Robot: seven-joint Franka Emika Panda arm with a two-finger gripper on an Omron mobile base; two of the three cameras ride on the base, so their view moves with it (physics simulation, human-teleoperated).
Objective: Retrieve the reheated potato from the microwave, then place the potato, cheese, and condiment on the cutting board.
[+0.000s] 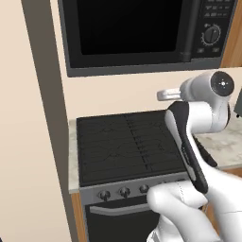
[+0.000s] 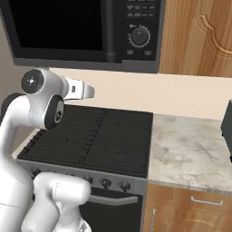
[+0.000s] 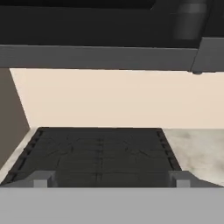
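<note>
Starting out, nothing retrieved: microwave (image 1: 127,33) door shut, above and ahead of the tool (image 3: 112,178), so potato presumably inside. Tool fingers apart, empty, over the stove (image 3: 98,153). All placements remain.

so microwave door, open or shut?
Shut. The microwave has its dark glass door flush in the grey frame, with the handle bar beside the control panel; nothing swings out over the stove.

We see flat, even rendered lighting with only faint shadows. The microwave (image 1: 142,33) door glass stays dark, without glare; edges look slightly soft.
</note>
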